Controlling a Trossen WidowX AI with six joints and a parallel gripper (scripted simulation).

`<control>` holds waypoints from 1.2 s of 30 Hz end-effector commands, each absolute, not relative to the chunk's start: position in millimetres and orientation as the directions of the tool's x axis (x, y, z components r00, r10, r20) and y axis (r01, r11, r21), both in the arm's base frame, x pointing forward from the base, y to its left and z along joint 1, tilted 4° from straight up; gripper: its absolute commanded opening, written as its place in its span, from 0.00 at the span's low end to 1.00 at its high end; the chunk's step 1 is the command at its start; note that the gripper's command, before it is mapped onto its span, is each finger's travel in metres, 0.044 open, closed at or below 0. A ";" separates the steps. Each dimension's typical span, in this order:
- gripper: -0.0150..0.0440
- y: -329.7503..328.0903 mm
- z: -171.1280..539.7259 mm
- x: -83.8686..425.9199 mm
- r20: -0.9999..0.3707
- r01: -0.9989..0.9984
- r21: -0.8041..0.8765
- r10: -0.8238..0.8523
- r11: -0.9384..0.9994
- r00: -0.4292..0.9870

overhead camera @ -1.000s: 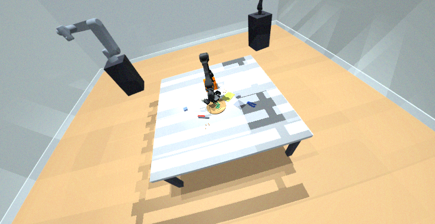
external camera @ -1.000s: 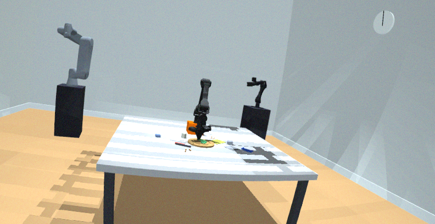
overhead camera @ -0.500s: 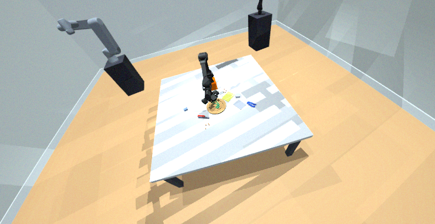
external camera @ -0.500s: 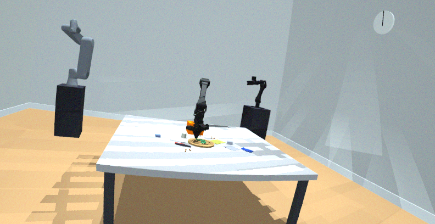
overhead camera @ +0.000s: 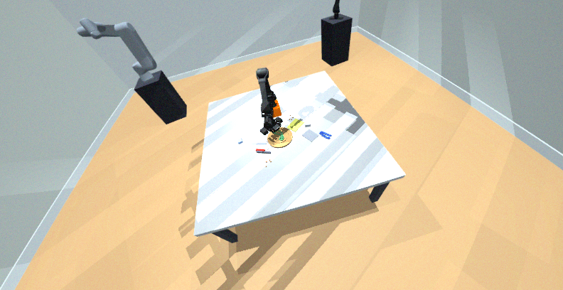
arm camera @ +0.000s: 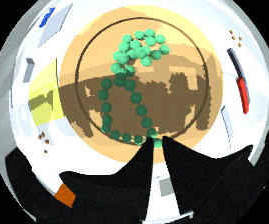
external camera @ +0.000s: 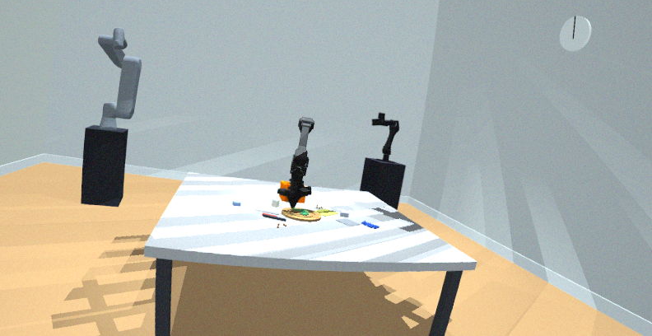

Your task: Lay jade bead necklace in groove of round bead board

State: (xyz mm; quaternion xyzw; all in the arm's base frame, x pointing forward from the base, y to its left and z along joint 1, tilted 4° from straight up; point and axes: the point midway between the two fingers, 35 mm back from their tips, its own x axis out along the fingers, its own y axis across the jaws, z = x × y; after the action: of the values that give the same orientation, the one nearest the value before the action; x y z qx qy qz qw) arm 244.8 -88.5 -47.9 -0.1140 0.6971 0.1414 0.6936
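The round wooden bead board (overhead camera: 280, 145) (external camera: 309, 218) (arm camera: 85, 40) lies on the table, with a thin dark circular groove (arm camera: 76, 79). The jade bead necklace (overhead camera: 281, 137) (external camera: 305, 212) (arm camera: 138, 52) lies on it. In the wrist view its far part is bunched inside the groove circle, and a narrow loop runs from the bunch to the near side. My gripper (external camera: 293, 207) (arm camera: 157, 140) is shut on a bead of that loop, at the near edge of the groove. How high the held bead is cannot be told.
A yellow note (overhead camera: 294, 124) (arm camera: 45, 82), a grey pad (overhead camera: 310, 135) and a blue object (overhead camera: 325, 134) (external camera: 370, 225) (arm camera: 47, 17) lie on one side. A red and dark pen-like object (overhead camera: 260, 150) (arm camera: 243, 95) lies on the other. An orange block (overhead camera: 276, 109) (external camera: 286, 192) stands behind the board.
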 end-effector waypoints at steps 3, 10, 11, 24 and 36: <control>0.25 -87.4 -53.9 240.6 -0.999 -0.359 0.047 0.040 0.932 -0.027; 0.57 -89.0 -48.5 244.5 -0.999 -0.355 0.036 0.034 0.934 -0.012; 0.61 -89.0 -48.5 244.5 -0.999 -0.355 0.036 0.034 0.934 -0.012; 1.00 -88.6 -45.9 243.0 -0.999 -0.359 0.047 0.040 0.932 -0.027; 1.00 -88.6 -45.9 243.0 -0.999 -0.359 0.047 0.040 0.932 -0.027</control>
State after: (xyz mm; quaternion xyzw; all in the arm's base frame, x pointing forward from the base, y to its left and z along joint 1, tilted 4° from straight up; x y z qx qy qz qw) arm 243.0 -88.6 -46.2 -0.1126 0.7018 0.1427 0.6888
